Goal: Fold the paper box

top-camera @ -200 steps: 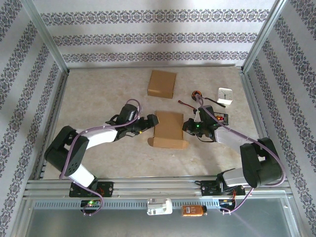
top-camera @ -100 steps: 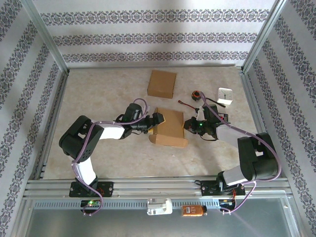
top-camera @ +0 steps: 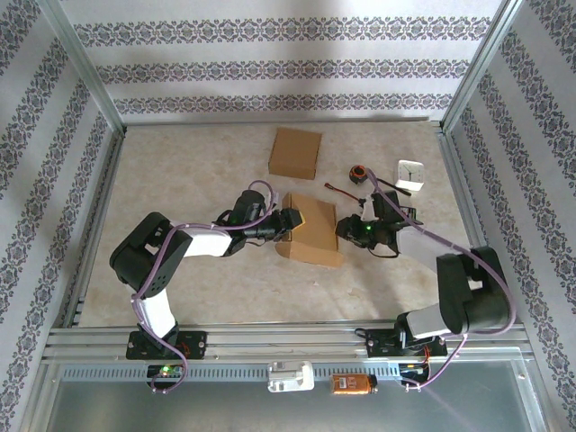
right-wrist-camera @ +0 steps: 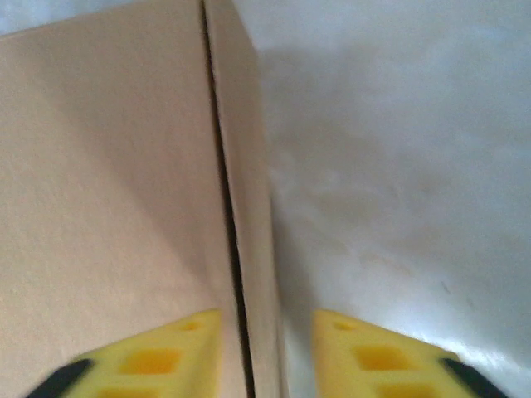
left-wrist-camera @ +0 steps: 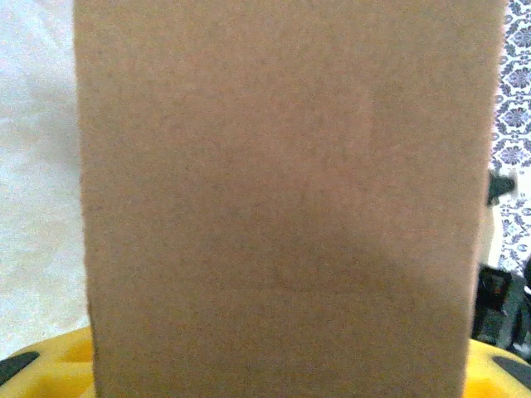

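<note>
Paper box [top-camera: 315, 229], likely light, thin, easily creased — right end effector [top-camera: 343, 231] released, straddling its right-hand wall, a sensible hold; left end effector [top-camera: 288, 221] against its left flap — grip unclear.

In your left wrist view the box [left-wrist-camera: 282, 207] is blurred, runs off top and bottom, and covers the left gripper [top-camera: 288, 221] but for yellow slivers of its fingers [left-wrist-camera: 62, 362], so you cannot tell its grip. Your right wrist view cuts the box at left and top and the right gripper [right-wrist-camera: 267, 348] at the bottom.
</note>
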